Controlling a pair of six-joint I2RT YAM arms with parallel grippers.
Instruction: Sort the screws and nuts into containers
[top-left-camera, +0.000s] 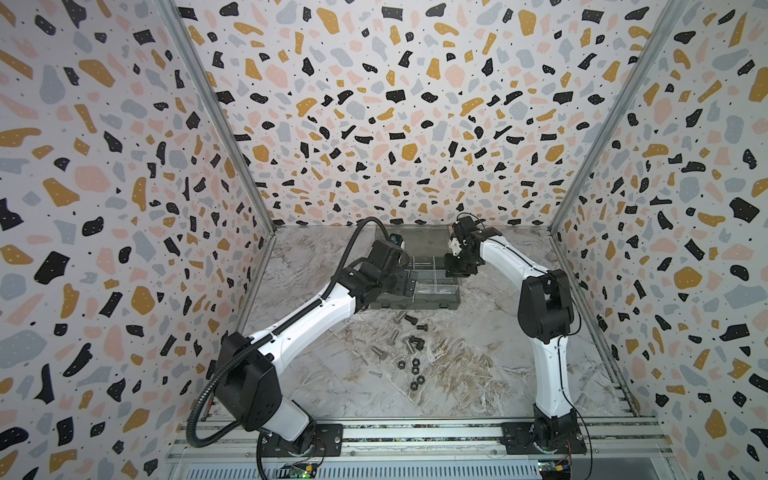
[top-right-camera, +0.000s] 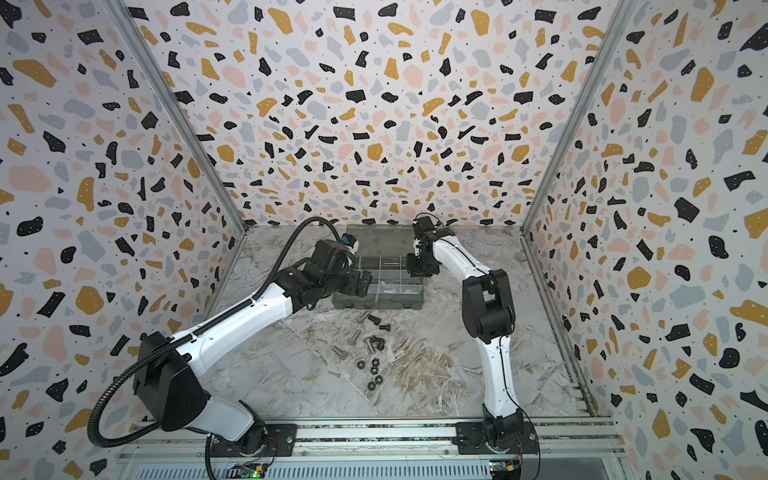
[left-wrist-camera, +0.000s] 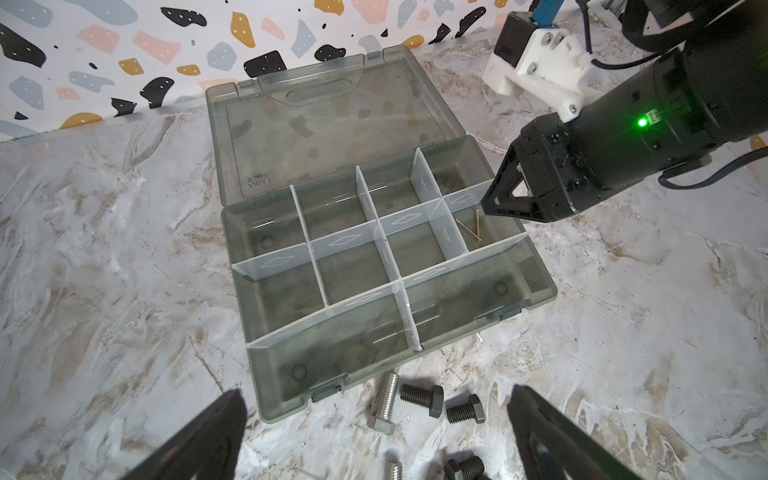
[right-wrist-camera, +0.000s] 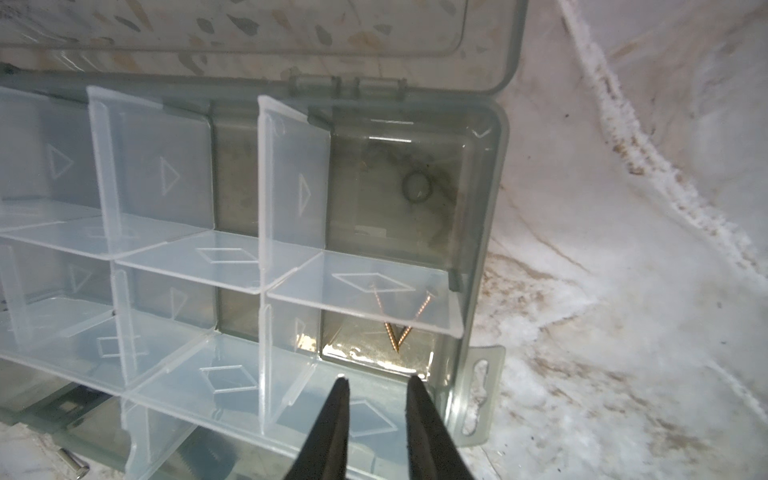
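Observation:
The smoky-grey organiser box (top-left-camera: 415, 306) (top-right-camera: 376, 306) lies with its lid open at the back of the table, and its containers (left-wrist-camera: 353, 270) are split by thin walls. Two thin brass-coloured screws (left-wrist-camera: 469, 226) (right-wrist-camera: 398, 334) lie in a compartment at its right end. My right gripper (right-wrist-camera: 378, 380) (top-left-camera: 452, 272) hangs just above that end, jaws a little apart with nothing between them. Loose screws (top-left-camera: 409, 338) (top-right-camera: 365, 340) and black nuts (top-left-camera: 415, 370) (top-right-camera: 374, 372) lie on the table in front of the box. My left gripper (left-wrist-camera: 376, 392) (top-left-camera: 409, 286) is wide open over the box's front left, empty.
A silver bolt (left-wrist-camera: 384, 401) and two black bolts (left-wrist-camera: 422, 397) (left-wrist-camera: 465, 409) lie right at the box's front wall. The marble tabletop (top-left-camera: 478, 374) is closed in by patterned walls at the back and both sides. The flat lid (left-wrist-camera: 332, 124) lies against the back wall.

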